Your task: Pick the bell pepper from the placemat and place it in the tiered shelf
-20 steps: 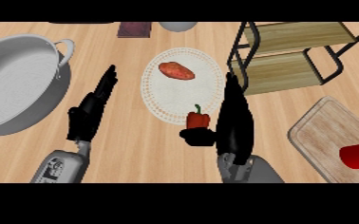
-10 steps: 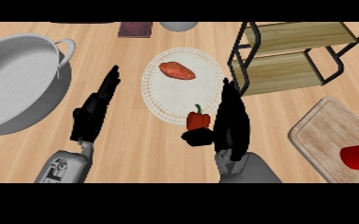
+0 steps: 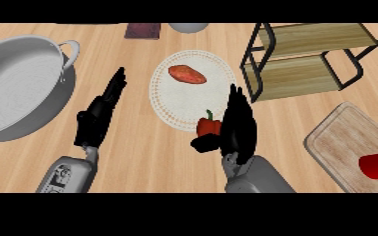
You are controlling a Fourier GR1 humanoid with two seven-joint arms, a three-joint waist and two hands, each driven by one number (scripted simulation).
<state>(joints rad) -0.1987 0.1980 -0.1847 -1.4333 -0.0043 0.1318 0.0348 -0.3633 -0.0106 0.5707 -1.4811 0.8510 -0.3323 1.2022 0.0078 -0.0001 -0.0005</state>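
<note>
Desk (image 3: 148, 170): pale wood planks, seen from steeply above.

Placemat (image 3: 188, 105): round, white, near the desk's middle. It carries an orange-red oval food item (image 3: 187, 74) on its far part.

Bell pepper (image 3: 208, 126): red with a green stem, at the near right edge of the placemat, just beside the right robot hand.

Right robot hand (image 3: 238, 125): black, fingers stretched straight towards the far edge along the pepper's right side, thumb reaching under the pepper's near side. The fingers are not curled round the pepper; whether the thumb touches it cannot be told.

Left robot hand (image 3: 100, 115): black, released, fingers straight and holding nothing, over bare desk left of the placemat.

Tiered shelf (image 3: 310, 62): black frame with two wooden levels, at the far right of the desk, well apart from the pepper.

Pot (image 3: 29, 87): large, grey metal, with a loop handle, at the left edge.

Cutting board (image 3: 341, 145): wooden, at the near right corner, bearing a red item (image 3: 369, 165) cut off by the view's edge.

Dark red block (image 3: 142, 30) and grey rounded object (image 3: 188, 27): at the far edge.
</note>
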